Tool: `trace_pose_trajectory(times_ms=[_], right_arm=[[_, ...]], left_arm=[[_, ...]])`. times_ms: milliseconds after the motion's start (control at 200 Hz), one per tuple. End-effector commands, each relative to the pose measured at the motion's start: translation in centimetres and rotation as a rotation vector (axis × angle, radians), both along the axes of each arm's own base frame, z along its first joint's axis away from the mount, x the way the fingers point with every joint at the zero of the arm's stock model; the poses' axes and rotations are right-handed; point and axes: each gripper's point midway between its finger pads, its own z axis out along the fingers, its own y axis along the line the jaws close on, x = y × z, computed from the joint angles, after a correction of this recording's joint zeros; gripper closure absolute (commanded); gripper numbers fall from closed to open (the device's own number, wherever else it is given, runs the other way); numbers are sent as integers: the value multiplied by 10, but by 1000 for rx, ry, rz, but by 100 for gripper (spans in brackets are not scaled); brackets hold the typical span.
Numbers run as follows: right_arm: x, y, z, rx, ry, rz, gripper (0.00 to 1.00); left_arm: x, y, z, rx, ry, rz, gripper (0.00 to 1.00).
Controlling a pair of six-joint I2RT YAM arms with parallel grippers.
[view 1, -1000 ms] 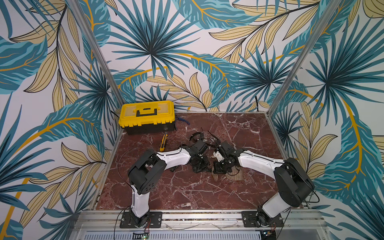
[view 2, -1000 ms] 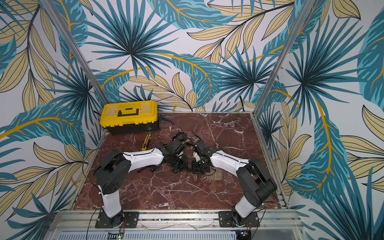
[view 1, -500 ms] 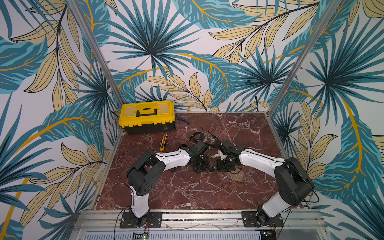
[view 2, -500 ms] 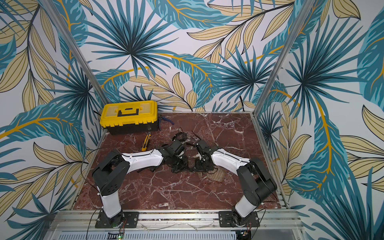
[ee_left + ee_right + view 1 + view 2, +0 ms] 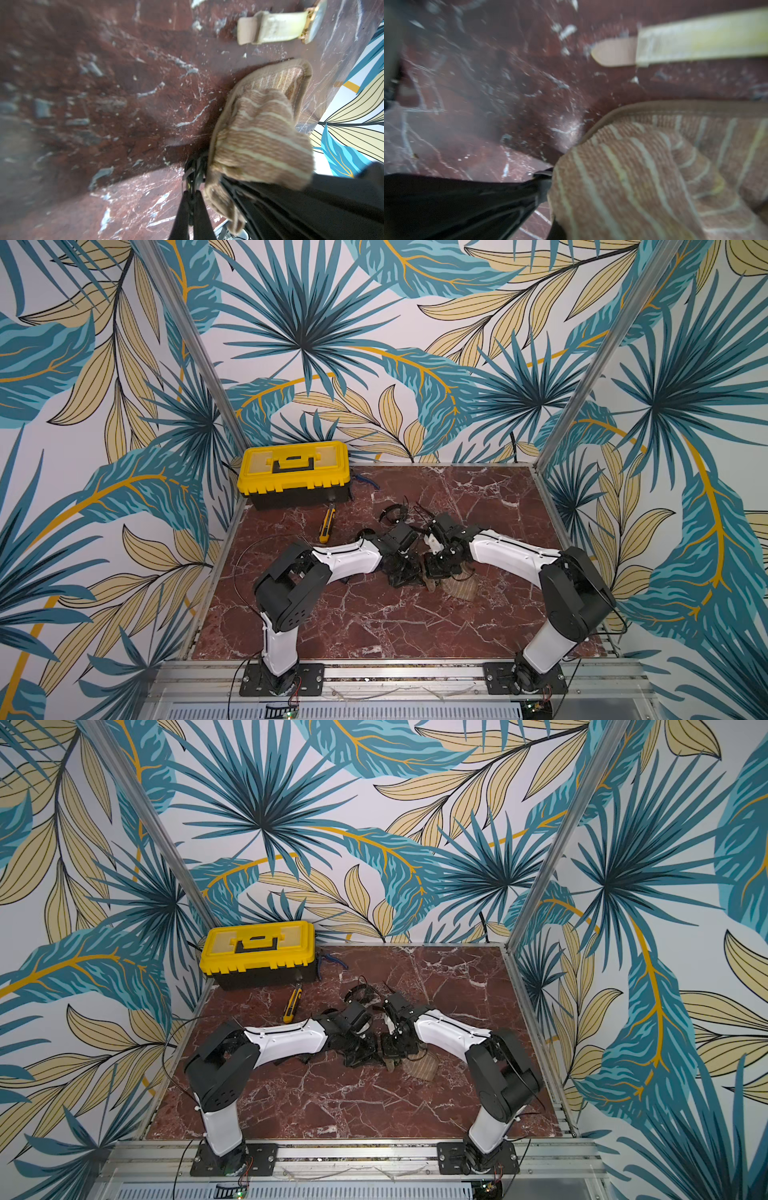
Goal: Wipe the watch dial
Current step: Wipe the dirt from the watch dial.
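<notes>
My left gripper (image 5: 192, 172) is pinched together, its tips right against the hem of the cloth (image 5: 259, 137); I can't tell whether it nips the hem. My right gripper (image 5: 435, 572) looks clamped on the bunched cloth, which hides its tips. Ahead of both, clear of the cloth, the watch (image 5: 276, 27) lies on the marble (image 5: 104, 104), its dial (image 5: 314, 22) up on edge at the strap's far end. Nothing pins the watch, so I expect a wipe to skid it, or the loose fold to drag the strap.
</notes>
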Motion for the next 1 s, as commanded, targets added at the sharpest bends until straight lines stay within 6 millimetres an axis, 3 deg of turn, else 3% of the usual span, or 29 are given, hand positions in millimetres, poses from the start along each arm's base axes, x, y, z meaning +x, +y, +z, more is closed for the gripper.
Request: trace_pose_trajectory(times_ms=[0, 280, 446, 581, 736, 891, 996], right_arm=[[-13, -15, -8, -54, 28, 6, 100], [-24, -57, -17, -246, 20, 7, 100], [-24, -67, -8, -273, -18, 0, 100], [-16, -55, 15, -195, -75, 4, 100], [-15, -26, 36, -72, -93, 78, 100], [-28, -7, 21, -18, -4, 164, 100], [-36, -10, 3, -51, 60, 182, 100]], left_arm=[[-2, 0, 2, -8, -2, 1, 100], [-4, 0, -1, -6, 8, -1, 100], [-3, -1, -2, -6, 12, -1, 100], [-3, -1, -1, -7, 9, -2, 100], [-3, -1, -3, -7, 15, -2, 100], [-4, -1, -5, -4, 20, 1, 100], [-3, -1, -5, -1, 21, 7, 100]])
